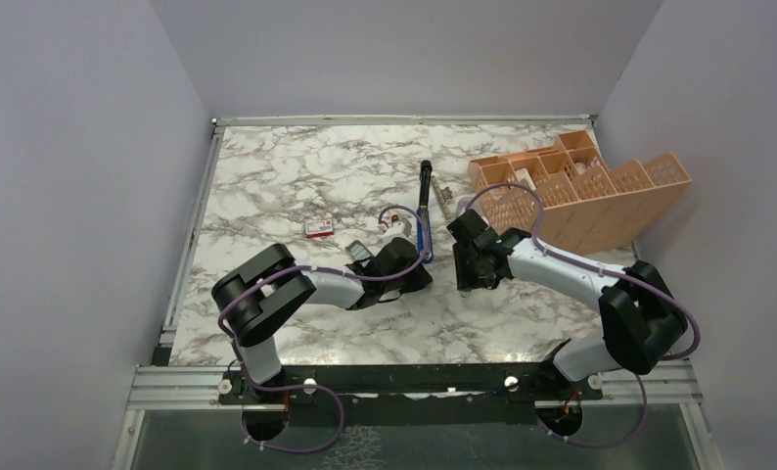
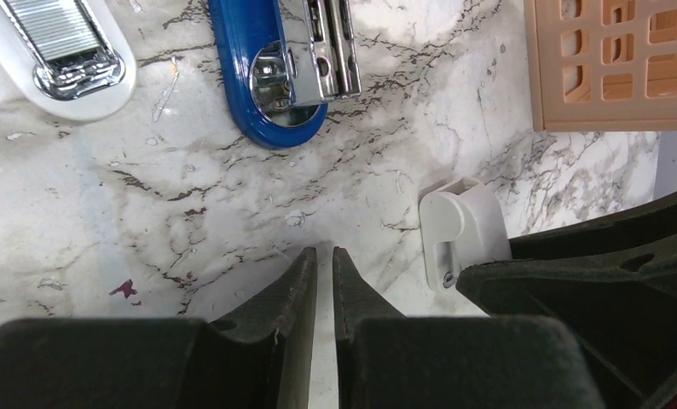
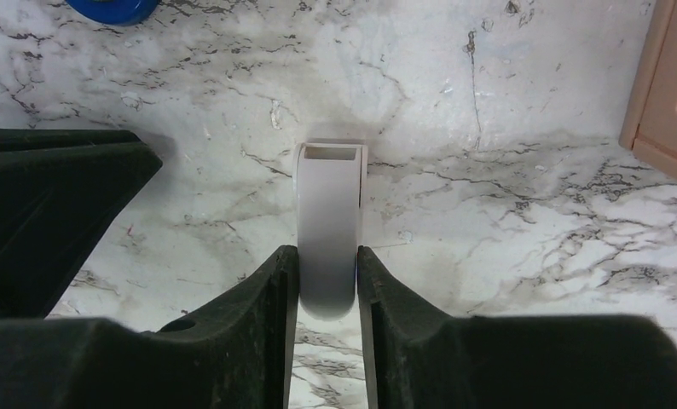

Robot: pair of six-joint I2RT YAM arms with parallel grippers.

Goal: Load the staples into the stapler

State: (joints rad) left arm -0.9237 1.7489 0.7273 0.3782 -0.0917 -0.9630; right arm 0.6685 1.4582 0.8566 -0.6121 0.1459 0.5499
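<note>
The blue stapler (image 1: 424, 211) lies opened out lengthwise at mid table. Its rounded blue end and bare metal channel (image 2: 331, 51) show in the left wrist view. The red-and-white box (image 1: 318, 227) lies to its left, and a small dark tray (image 1: 358, 252) sits beside my left arm; the staples in it are too small to make out. My left gripper (image 2: 324, 251) is shut and empty, low over the marble just short of the stapler's near end (image 2: 275, 94). My right gripper (image 3: 327, 250) is opening around a small white plastic piece (image 3: 328, 213), right of the stapler.
An orange lattice organiser (image 1: 580, 191) stands tilted at the back right and also shows in the left wrist view (image 2: 608, 64). A white oval part with a chrome, ribbed insert (image 2: 62, 47) lies left of the stapler's end. Both grippers sit close together.
</note>
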